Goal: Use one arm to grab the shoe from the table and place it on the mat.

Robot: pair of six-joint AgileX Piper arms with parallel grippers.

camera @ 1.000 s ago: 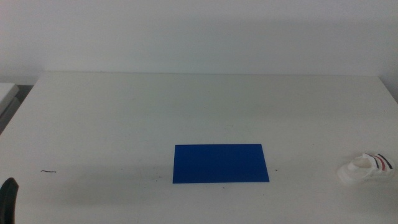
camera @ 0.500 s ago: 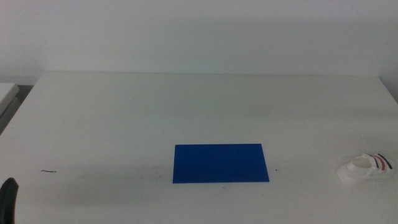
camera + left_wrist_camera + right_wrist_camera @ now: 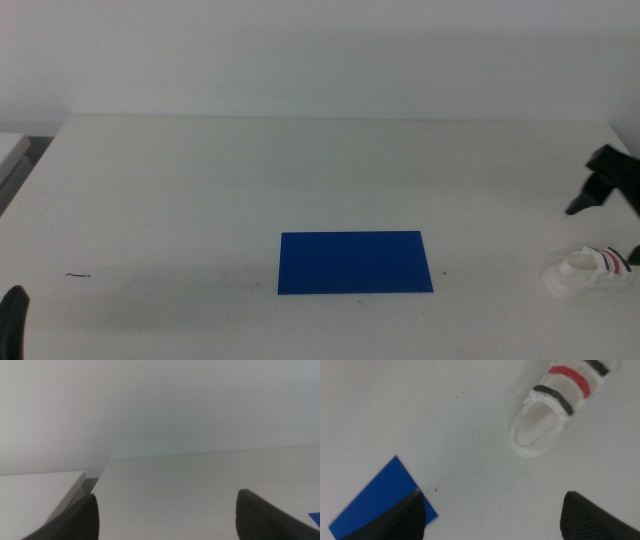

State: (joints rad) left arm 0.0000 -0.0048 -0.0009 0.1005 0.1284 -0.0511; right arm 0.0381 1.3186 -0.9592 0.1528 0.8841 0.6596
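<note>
The white shoe with black and red stripes lies on the white table near its right edge. It also shows in the right wrist view. The deep-blue mat lies flat at the middle front, apart from the shoe; part of it shows in the right wrist view. My right gripper comes in from the right, above and behind the shoe. Its jaws are open and empty. My left gripper waits at the bottom left edge, open and empty.
A small dark speck lies on the table at the front left. A second pale surface stands beside the table's left edge, with a gap between them. A white wall rises behind the table.
The right arm has come into the middle view at the right edge, above the shoe. The shoe, the mat and the left gripper have not moved.
</note>
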